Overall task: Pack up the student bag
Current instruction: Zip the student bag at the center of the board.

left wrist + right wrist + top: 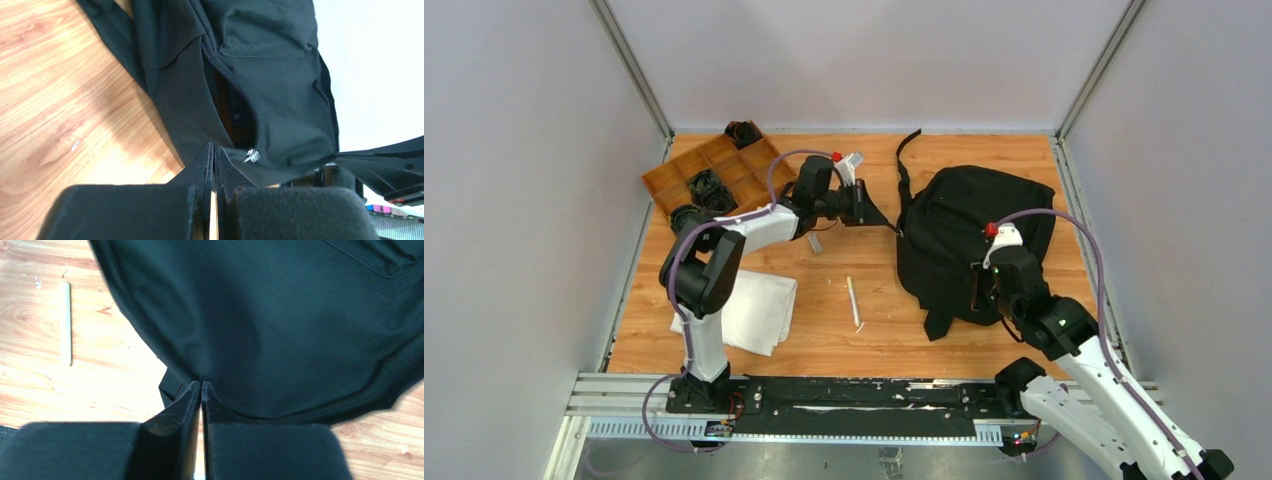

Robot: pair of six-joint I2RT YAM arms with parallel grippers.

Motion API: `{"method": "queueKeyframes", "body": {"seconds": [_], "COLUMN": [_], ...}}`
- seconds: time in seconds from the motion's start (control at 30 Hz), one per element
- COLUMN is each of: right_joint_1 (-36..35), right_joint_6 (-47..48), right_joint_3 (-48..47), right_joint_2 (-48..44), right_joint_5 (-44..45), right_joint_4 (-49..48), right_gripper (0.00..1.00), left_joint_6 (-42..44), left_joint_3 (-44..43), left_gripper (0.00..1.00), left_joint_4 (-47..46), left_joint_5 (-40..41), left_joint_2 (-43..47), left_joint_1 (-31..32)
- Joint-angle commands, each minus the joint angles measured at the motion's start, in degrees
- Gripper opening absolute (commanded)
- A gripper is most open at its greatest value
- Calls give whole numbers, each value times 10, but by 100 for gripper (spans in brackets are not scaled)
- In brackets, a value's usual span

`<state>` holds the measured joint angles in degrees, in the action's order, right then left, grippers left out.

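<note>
The student bag (969, 235) lies flat on the desk (864, 340) at centre right of the overhead view, one strap trailing up toward the back wall. Both arms have hold of it. The left hand (214, 156) reaches in from the left, its fingers pinched tight on a flap of black fabric at the bag's left edge, just beside the zipper pull (252, 156). The right hand (201, 390) sits low on the bag's near right side, its fingers likewise closed flat on a fold of the cloth. In the left wrist view the zipper (246, 100) is parted along a curve and a dark slot shows inside, though the mouth gapes only a little. I'd say the step in hand is opening the bag: two grips pulling the fabric apart so something can go in. Nothing looks packed yet, as far as I can tell. The white stick (853, 302) lies loose at centre, the folded white cloth (749, 310) at lower left, the wooden tray (724, 175) at upper left. Next, I'd judge, the mouth must be drawn wider, then one hand must let go to fetch an item while the other keeps the opening up.
</note>
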<state>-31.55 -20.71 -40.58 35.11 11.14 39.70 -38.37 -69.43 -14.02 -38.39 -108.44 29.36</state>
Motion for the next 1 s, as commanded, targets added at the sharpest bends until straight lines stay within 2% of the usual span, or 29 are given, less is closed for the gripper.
{"method": "queueKeyframes", "body": {"seconds": [0.0, 0.03, 0.07, 0.13, 0.17, 0.23, 0.27, 0.37, 0.53, 0.63, 0.7, 0.8, 0.83, 0.87, 0.9, 0.97], "right_joint_1": [-4, -6, -8, -32, -63, -136, -170, -218, -223, -222, -222, -221, -220, -219, -218, -219], "right_joint_6": [55, 63, 66, 73, 85, 119, 137, 157, 188, 204, 223, 218, 212, 204, 190, 167], "right_joint_3": [-45, -52, -57, -71, -76, -73, -71, -89, -111, -112, -107, -101, -98, -95, -91, -82], "right_joint_2": [4, 14, 24, 49, 60, 88, 109, 199, 310, 354, 376, 404, 410, 413, 412, 395], "right_joint_5": [-4, -21, -36, -43, -27, 46, 79, 134, 186, 195, 193, 195, 198, 204, 211, 213], "right_joint_4": [-4, -12, -24, -52, -74, -126, -150, -176, -199, -223, -234, -238, -238, -234, -230, -212], "right_gripper": [22, 34, 41, 42, 50, 57, 72, 75, 74, 69, 60, 37, 26, 10, 1, 0], "left_joint_6": [13, 18, 22, 21, 20, 18, 19, 17, 18, 20, 20, 20, 21, 21, 21, 18], "left_joint_3": [0, 10, 17, 26, 28, 30, 31, 31, 32, 33, 33, 31, 30, 28, 26, 23], "left_gripper": [0, 0, 0, 0, 0, 0, 0, 0, 0, 0, 0, 0, 0, 0, 0, 0], "left_joint_4": [-13, -12, -12, -12, -12, -12, -13, -12, -13, -13, -13, -13, -13, -13, -13, -13], "left_joint_5": [7, 10, 16, 14, 13, 8, 8, 2, -6, -8, -8, -8, -8, -9, -9, -6], "left_joint_2": [2, 14, 29, 42, 45, 47, 47, 46, 49, 51, 52, 51, 50, 50, 49, 48], "left_joint_1": [4, 10, 16, 24, 25, 25, 25, 25, 25, 25, 25, 24, 24, 23, 23, 22]}}
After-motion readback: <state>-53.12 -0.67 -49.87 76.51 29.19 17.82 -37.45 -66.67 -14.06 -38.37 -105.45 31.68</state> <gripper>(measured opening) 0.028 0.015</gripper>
